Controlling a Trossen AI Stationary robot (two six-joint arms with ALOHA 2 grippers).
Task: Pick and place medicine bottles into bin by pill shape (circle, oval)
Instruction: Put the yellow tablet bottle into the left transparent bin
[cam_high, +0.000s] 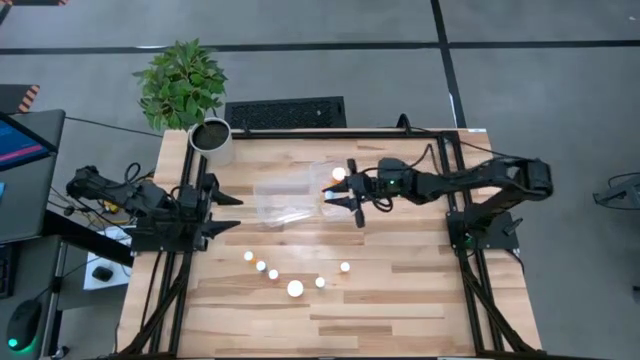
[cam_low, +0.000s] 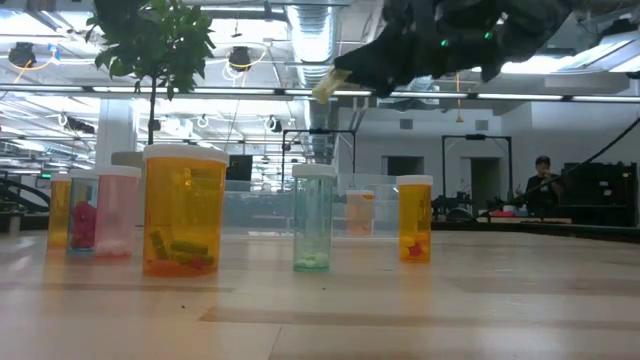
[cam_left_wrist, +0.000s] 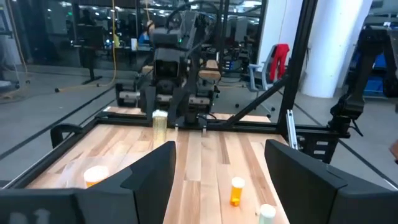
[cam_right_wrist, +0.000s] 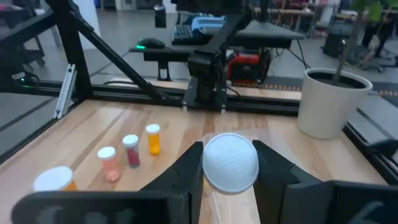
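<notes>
While the left gripper (cam_high: 228, 213) waits open at the table's (cam_high: 420, 300) left edge, the right gripper (cam_high: 340, 190) grips a white-capped bottle (cam_right_wrist: 231, 163) above the bin's (cam_high: 285, 200) right side; six more bottles (cam_high: 295, 289) stand in an arc nearer the front.

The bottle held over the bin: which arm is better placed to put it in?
Right. The right tool already grips a medicine bottle at the bin's edge; the left tool waits empty at the table's left side.
</notes>
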